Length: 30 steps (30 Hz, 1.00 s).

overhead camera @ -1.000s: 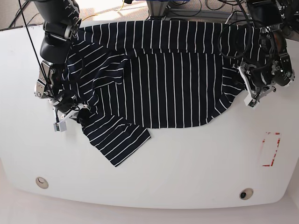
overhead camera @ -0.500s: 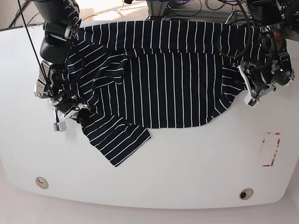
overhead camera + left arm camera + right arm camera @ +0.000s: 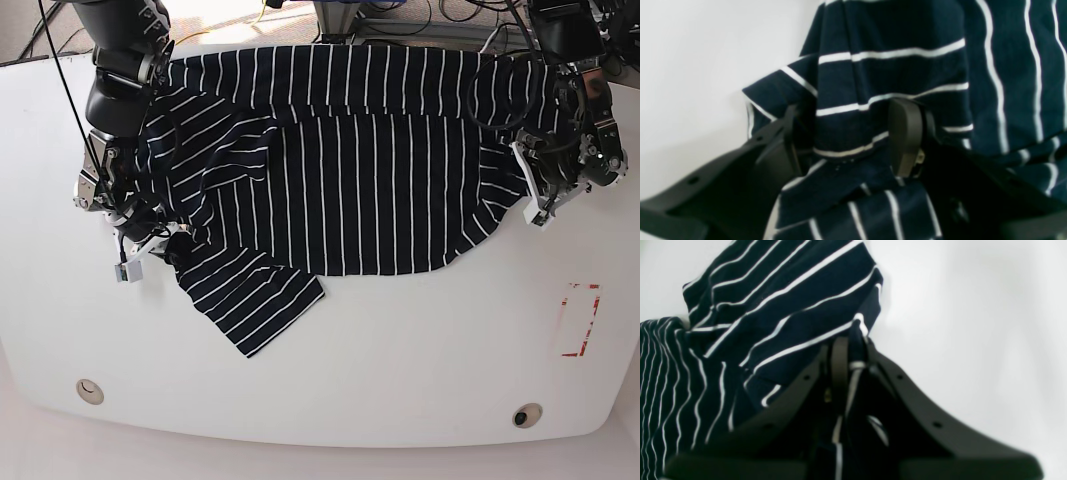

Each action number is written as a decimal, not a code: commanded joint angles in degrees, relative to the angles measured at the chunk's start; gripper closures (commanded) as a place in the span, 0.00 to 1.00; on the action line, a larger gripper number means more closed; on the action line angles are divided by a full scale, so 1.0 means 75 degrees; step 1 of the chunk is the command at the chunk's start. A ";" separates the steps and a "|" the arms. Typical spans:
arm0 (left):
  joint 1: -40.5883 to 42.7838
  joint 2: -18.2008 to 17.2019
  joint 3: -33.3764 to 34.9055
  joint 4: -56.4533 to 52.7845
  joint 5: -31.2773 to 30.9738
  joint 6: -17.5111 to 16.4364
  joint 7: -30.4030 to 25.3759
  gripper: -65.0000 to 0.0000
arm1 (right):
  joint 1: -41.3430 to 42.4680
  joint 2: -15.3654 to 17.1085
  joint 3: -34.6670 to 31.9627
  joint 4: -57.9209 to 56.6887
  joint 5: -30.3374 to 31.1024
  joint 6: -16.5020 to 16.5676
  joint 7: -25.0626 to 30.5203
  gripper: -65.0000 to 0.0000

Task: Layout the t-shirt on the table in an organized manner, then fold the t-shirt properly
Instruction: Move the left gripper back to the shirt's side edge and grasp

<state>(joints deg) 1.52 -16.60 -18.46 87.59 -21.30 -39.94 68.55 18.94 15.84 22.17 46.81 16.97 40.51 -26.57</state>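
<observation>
The white table (image 3: 400, 350) carries the t-shirt (image 3: 350, 170), spread wide across its far half, with one striped sleeve trailing toward the table's near edge. At the shirt's edge nearest the red-outlined mark (image 3: 580, 320), the left gripper (image 3: 850, 140) has its jaws parted, a fold of striped cloth lying between them. On the shirt's opposite edge, the right gripper (image 3: 848, 356) is pinched tight on a bunched hem.

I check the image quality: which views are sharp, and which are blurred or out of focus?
Base view: sharp, evenly lit, dark navy white-striped cloth t-shirt crisp on the smooth white table. Left wrist view: soft, left gripper blurred. Right wrist view: right gripper out of focus.
</observation>
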 commanded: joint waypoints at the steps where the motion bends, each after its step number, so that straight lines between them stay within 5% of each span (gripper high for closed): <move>1: -0.0068 -0.0102 -0.0030 0.0142 -0.0061 -0.0008 -0.0039 0.51 | 0.0071 0.0051 -0.0009 0.0013 -0.0218 -0.0068 -0.0285 0.91; 10: -0.0103 -0.0125 -0.0030 0.0154 -0.0038 -0.0008 -0.0039 0.91 | 0.0071 0.0051 -0.0009 0.0013 -0.0218 -0.0068 -0.0285 0.91; 30: -0.0126 -0.0371 -0.0077 0.1912 -0.0003 -0.0008 -0.0004 0.94 | 0.0071 0.0063 -0.0009 0.0036 -0.0218 -0.0068 -0.0285 0.91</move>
<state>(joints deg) 1.56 -17.56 -18.68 100.77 -21.26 -39.97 68.97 18.96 15.81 22.17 46.81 16.97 40.51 -26.59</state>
